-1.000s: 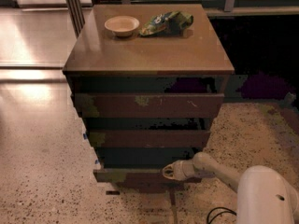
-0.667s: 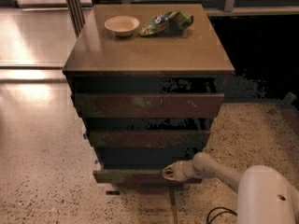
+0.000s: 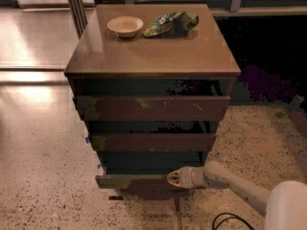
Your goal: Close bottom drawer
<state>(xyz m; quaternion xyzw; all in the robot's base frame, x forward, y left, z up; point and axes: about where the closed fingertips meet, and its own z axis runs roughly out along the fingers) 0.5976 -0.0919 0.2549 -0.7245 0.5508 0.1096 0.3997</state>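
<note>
The bottom drawer [image 3: 129, 182] is the lowest of three in the brown wooden cabinet [image 3: 153, 56]. Its dark reddish-brown front stands out a little further than the middle drawer front [image 3: 153, 142] above it. My gripper [image 3: 173, 178] sits at the right half of that front, at its top edge, pointing left and touching or nearly touching the wood. My white arm [image 3: 230, 181] runs in from the lower right. The top drawer front [image 3: 153, 108] has pale scratch marks.
On the cabinet top stand a small pale bowl [image 3: 125, 26] and a green crumpled snack bag [image 3: 170, 23]. The floor is speckled terrazzo [image 3: 43, 176]. A black cable [image 3: 230, 220] lies by my base at the bottom right. Metal posts [image 3: 74, 8] stand behind left.
The gripper and the bottom drawer front hold almost the same place across the frames. My arm's white upper part has shifted to the right.
</note>
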